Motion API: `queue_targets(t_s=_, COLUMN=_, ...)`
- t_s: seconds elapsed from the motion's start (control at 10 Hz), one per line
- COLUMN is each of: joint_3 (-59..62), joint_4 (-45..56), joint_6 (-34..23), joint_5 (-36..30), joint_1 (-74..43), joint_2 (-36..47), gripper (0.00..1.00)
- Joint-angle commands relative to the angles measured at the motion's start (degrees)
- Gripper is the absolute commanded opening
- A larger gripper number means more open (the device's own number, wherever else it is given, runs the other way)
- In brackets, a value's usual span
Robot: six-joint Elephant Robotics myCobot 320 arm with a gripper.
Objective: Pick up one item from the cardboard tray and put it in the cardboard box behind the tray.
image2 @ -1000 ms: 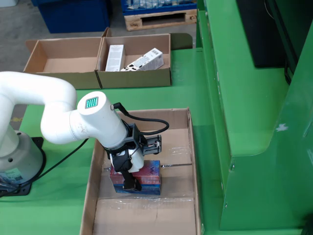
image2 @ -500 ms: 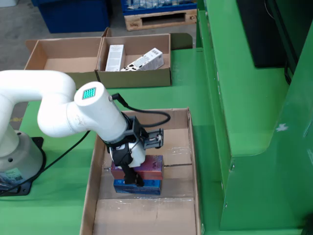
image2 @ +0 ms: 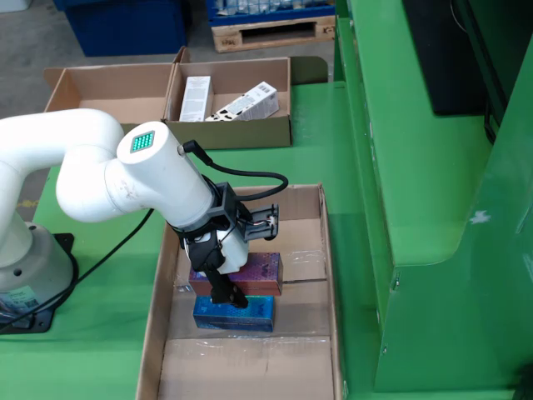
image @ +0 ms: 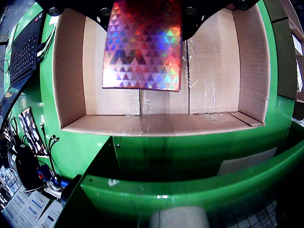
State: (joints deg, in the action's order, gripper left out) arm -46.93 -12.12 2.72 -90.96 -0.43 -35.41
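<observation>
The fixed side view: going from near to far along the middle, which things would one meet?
blue box → purple shiny box → cardboard tray → wooden pallet

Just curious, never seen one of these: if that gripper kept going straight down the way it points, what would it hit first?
Likely the blue box lying in the large cardboard box, seemingly under the holographic box the gripper holds; otherwise the box's floor. Depth is unclear.

Holographic box [image: 142, 45] hangs flat above the cardboard box [image: 71, 85] floor.
</observation>
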Motion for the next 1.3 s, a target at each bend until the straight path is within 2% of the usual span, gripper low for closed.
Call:
queue_targets(t_s=0.0, joint_3=4.99, joint_4=1.32, joint_6=0.25, joint_5=0.05, joint_1=0.09, joint_2=2.13, gripper=0.00)
queue_targets(t_s=0.1, joint_3=15.00, joint_4=8.75, joint_6=0.26, joint_5=0.50, joint_1=0.51, joint_2=1.09, gripper=0.00)
queue_targets(t_s=0.3, joint_3=15.00, joint_4=8.75, joint_6=0.26, joint_5=0.50, joint_1=0.51, joint_2=1.09, gripper=0.00)
queue_targets(t_s=0.5, joint_3=46.93, joint_4=27.92, joint_6=1.21, joint_5=1.01, joint_1=1.06, joint_2=-9.09, gripper=0.00)
queue_targets(t_s=0.9, joint_3=46.93, joint_4=31.59, joint_6=1.57, joint_5=1.89, joint_1=2.25, joint_2=-4.92, gripper=0.00)
queue_targets(t_s=1.2, joint_3=46.93, joint_4=30.80, joint_6=1.65, joint_5=2.27, joint_1=2.41, joint_2=-3.69, gripper=0.00)
